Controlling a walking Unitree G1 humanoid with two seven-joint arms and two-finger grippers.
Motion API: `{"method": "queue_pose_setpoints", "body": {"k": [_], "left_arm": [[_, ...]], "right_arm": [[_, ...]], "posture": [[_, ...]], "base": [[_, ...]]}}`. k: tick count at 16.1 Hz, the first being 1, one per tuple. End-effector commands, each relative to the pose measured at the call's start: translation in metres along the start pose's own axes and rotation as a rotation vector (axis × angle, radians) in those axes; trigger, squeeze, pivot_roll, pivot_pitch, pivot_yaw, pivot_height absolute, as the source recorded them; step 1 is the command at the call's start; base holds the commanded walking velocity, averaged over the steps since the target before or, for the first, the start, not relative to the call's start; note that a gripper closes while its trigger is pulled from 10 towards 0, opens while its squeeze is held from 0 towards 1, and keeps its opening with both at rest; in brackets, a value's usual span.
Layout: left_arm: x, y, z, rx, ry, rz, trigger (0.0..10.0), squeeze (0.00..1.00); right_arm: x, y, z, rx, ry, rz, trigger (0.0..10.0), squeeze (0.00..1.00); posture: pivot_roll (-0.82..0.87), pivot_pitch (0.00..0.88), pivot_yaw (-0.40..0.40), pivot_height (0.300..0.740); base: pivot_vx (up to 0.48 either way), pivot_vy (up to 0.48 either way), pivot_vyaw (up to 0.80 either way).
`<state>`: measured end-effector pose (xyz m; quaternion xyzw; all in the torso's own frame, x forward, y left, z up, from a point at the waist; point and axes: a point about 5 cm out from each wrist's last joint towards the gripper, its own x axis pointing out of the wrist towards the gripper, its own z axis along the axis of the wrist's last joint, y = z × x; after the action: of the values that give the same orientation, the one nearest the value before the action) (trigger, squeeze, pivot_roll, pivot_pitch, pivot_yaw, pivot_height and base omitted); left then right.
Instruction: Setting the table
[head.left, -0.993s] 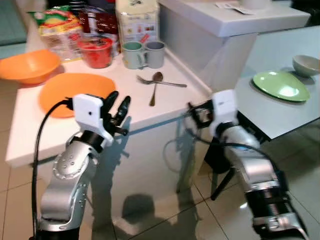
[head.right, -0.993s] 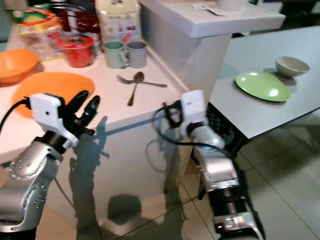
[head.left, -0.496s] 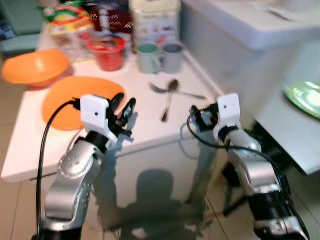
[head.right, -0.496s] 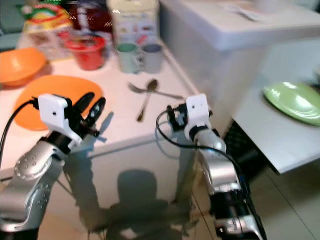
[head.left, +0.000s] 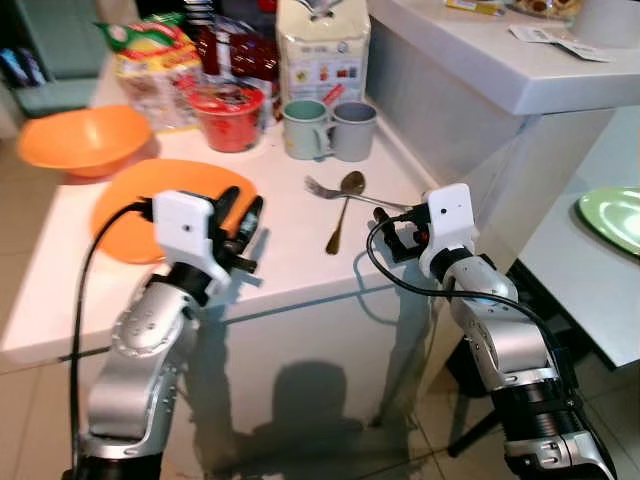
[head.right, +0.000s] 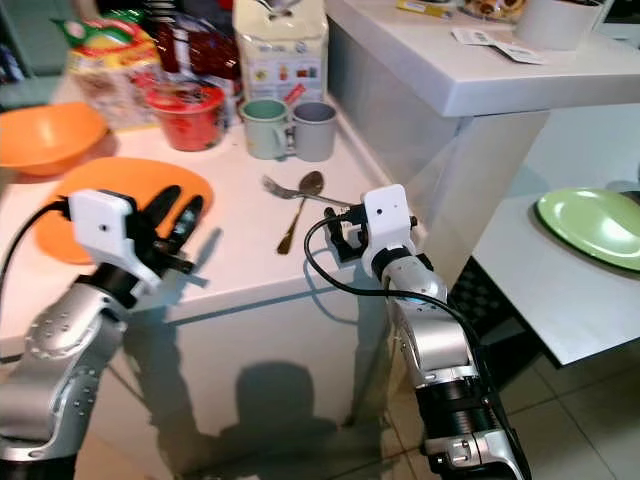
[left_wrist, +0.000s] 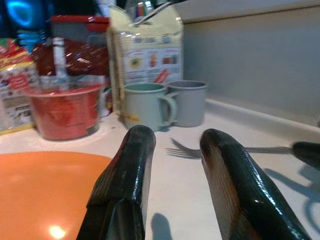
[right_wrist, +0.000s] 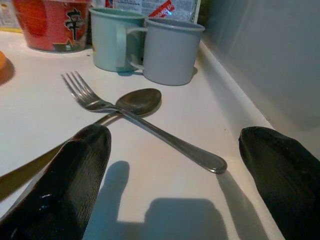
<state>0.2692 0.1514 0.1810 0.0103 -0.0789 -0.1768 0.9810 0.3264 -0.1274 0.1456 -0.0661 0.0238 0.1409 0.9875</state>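
A fork (right_wrist: 86, 93) and a spoon (right_wrist: 138, 100) lie crossed on the white counter (head.left: 290, 235), in front of a teal mug (head.left: 302, 128) and a grey mug (head.left: 352, 129). My right gripper (head.left: 390, 235) hovers open at the counter's front edge, its fingers (right_wrist: 75, 180) straddling the fork's handle end without touching it. An orange plate (head.left: 140, 195) lies to the left, with an orange bowl (head.left: 82, 140) behind it. My left gripper (head.left: 242, 205) is open, low over the plate's right rim, holding nothing.
A red noodle cup (head.left: 228, 115), snack bags (head.left: 150, 55) and a carton (head.left: 322, 50) crowd the counter's back. A raised white ledge (head.left: 500, 70) borders the right. A lower grey table (head.left: 565, 265) at the far right holds a green plate (head.left: 612, 215).
The camera has shifted, so the whole scene sits differently. My right gripper has come closer to the fork and spoon at the counter edge. The left gripper stays by the orange plate.
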Motion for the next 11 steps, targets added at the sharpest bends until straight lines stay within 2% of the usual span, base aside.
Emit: {"method": "queue_pose_setpoints", "body": {"k": [1,6,11], "left_arm": [[0.0041,-0.0022,0.0015,0.013,-0.006,-0.007,10.0,0.0],[0.0037,-0.0028,-0.001,0.01,0.015,-0.005,10.0,0.0],[0.0041,-0.0008,-0.0022,0.02,0.03,0.001,10.0,0.0]], "right_arm": [[-0.0013,-0.0035,-0.0015,-0.002,0.012,-0.009,10.0,0.0],[0.0005,-0.0047,0.0003,0.037,0.058,0.005,10.0,0.0],[0.0004,-0.0047,0.0018,0.037,0.044,0.009,10.0,0.0]], "posture": [[0.02,0.0,-0.007,0.74],[0.02,0.0,-0.01,0.74],[0.02,0.0,-0.007,0.74]], "base": [[0.0,0.0,0.0],[0.0,0.0,0.0],[0.0,0.0,0.0]]}}
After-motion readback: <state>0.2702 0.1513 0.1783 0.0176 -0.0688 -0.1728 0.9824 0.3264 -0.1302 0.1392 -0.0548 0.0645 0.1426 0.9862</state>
